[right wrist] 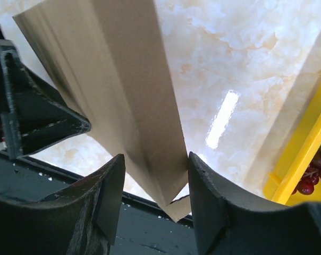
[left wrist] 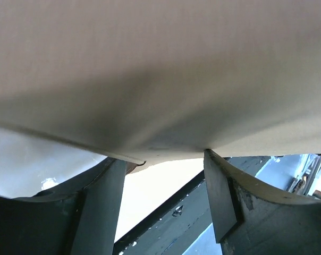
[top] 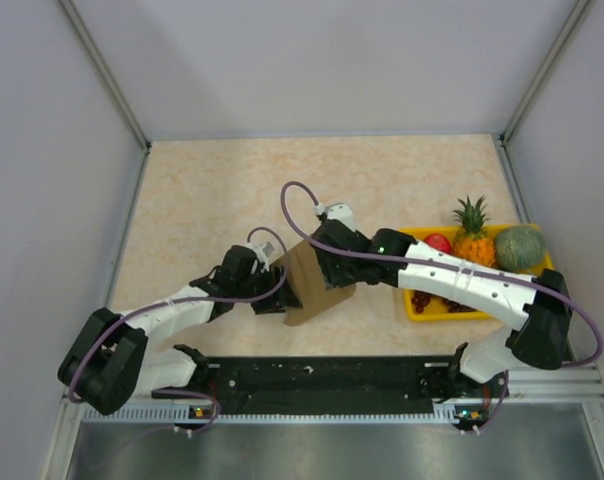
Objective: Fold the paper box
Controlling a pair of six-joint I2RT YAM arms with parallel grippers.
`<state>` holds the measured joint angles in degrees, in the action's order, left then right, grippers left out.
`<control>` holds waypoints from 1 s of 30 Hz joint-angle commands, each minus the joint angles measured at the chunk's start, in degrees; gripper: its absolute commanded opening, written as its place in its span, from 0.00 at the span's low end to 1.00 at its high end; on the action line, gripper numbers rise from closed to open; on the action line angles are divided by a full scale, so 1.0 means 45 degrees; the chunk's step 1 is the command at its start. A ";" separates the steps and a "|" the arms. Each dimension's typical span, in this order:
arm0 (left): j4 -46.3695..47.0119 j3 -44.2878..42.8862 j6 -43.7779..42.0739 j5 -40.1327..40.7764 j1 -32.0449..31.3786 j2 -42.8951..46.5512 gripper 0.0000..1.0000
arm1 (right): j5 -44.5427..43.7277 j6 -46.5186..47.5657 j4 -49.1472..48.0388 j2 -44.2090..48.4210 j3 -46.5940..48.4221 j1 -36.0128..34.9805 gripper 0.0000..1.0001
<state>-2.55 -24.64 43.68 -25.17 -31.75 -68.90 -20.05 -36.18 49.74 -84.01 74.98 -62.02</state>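
Now, right gripper (right wrist: 155, 159): we see its two black fingers (right wrist: 110, 196) pressed on either side of a folded edge of the paper box (right wrist: 123, 79), so it is clamped on the cardboard. This grip sits on the side of the box that faces the yellow tray (top: 419, 308).

Left gripper (left wrist: 161, 156): its jaws stand apart. A brown panel of the box lies across the fingertips and fills the top of the left wrist view. The gap between the fingers shows only table and dark rail. We note contact at the tips, no clamp. This gripper is on the side of the box turned away from the tray.

Box: plain brown, partly folded, standing tilted on the marbled table (top: 212, 190), a short way left of the tray and between the two grippers.

Tray: at the right edge of the table, holding a pineapple (top: 472, 235), a green melon (top: 520, 247), a red apple (top: 438, 242) and dark red grapes (right wrist: 314, 171).

A black rail (top: 322, 378) runs along the table's near edge, below the tray in the top view.
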 commanded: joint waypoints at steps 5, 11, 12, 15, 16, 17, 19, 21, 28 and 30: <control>0.2694 -0.0677 -0.1014 0.0632 0.0374 -0.0392 0.70 | 0.2543 -0.0086 -0.3415 -0.0531 0.1111 -0.2135 0.48; 0.1934 -0.0288 -0.1289 0.0828 0.0998 0.0330 0.70 | 0.2094 0.0813 -0.3611 -0.0414 0.1287 -0.2721 0.48; 0.2088 -0.0111 -0.1250 0.0711 0.1155 0.0448 0.70 | 0.2054 0.0872 -0.3630 -0.0375 0.1229 -0.2761 0.48; 0.2012 0.0359 -0.1191 0.0417 0.1605 0.0838 0.71 | 0.1684 0.0988 -0.3612 -0.0335 0.0956 -0.2742 0.49; 0.1914 0.0437 -0.1191 0.0437 0.1625 0.0936 0.71 | 0.1335 0.1087 -0.3611 -0.0374 0.0916 -0.2722 0.50; 0.1856 0.0476 -0.1191 0.0437 0.1645 0.1072 0.71 | 0.1312 0.1126 -0.3592 -0.0394 0.0916 -0.2664 0.51; 0.1448 0.0360 -0.1366 0.0476 0.1645 0.1385 0.71 | 0.1525 0.0991 -0.3572 -0.0162 0.0935 -0.2293 0.51; 0.1076 0.0127 -0.1542 0.0689 0.1645 0.1795 0.71 | 0.1643 0.1339 -0.3843 0.0443 0.1032 -0.2195 0.53; 0.0078 -0.0616 -0.2557 0.1374 0.1645 0.2187 0.72 | 0.3766 0.1203 -0.4351 0.2728 -0.0136 0.0512 0.67; 0.0213 -0.0715 -0.2850 0.1180 0.1645 0.2051 0.74 | 0.4356 0.1787 -0.4373 0.3042 -0.0566 0.1434 0.69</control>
<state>-1.76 -24.91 34.94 -20.56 -24.49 -60.03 -6.81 -31.05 33.32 -75.77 75.24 -63.46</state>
